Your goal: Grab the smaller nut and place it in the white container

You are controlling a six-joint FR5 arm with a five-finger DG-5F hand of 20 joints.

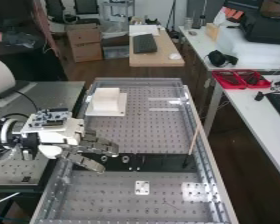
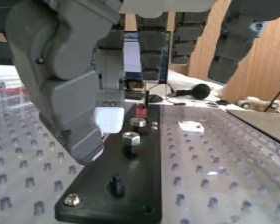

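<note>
Over the left end of the flat black bar, the hand (image 1: 97, 145) has its fingers straight, with the thumb apart from them. The hand (image 2: 67, 100) hangs above the bar (image 2: 134, 175) in the wrist view. A short dark peg (image 2: 116, 186) stands near the bar's close end; I cannot tell whether the smaller nut is on it. Beyond it are the larger nut (image 2: 131, 138) and the bearing (image 2: 138, 122). In the high view, the larger nut (image 1: 104, 158) and bearing (image 1: 125, 159) sit right beside the fingertips. The white container (image 1: 106, 102) stands farther up the bench.
A thin stick (image 1: 194, 140) leans near the bar's right end. A small white plate (image 1: 142, 188) lies below the bar. Metal rails (image 1: 207, 150) edge the perforated bench. Red trays (image 1: 240, 79) sit on the right-hand table.
</note>
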